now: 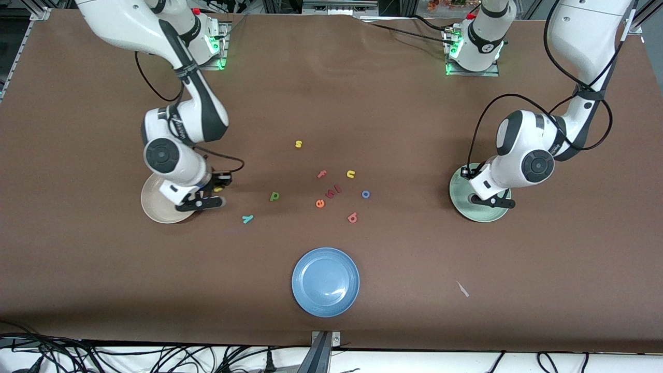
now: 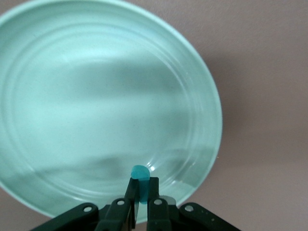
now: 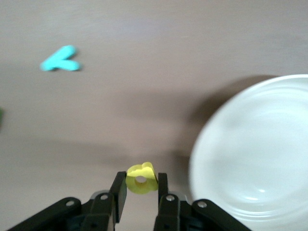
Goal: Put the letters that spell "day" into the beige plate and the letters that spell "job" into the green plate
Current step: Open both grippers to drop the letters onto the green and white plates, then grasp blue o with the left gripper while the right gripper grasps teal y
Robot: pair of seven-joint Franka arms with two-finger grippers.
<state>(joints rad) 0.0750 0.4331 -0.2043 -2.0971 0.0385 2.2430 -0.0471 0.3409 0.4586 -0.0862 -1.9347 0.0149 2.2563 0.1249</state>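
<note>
My right gripper (image 3: 140, 180) is shut on the yellow "a" (image 3: 142, 179) and hangs over the table just beside the beige plate (image 1: 158, 207), on the side toward the table's middle. Over the green plate (image 1: 479, 213), near its rim, my left gripper (image 2: 143, 185) is shut on the teal "j" (image 2: 140, 172). The teal "y" (image 1: 247, 218) and the green "d" (image 1: 275, 196) lie on the table near the beige plate. In the middle lie the blue "o" (image 1: 365, 194) and the salmon "b" (image 1: 352, 217).
Other letters lie in the middle of the table: a yellow "s" (image 1: 298, 144), a pink "f" (image 1: 321, 174), a yellow "u" (image 1: 350, 174), an orange "e" (image 1: 320, 203) and two reddish ones (image 1: 334, 191). A blue plate (image 1: 325, 281) sits nearer the camera.
</note>
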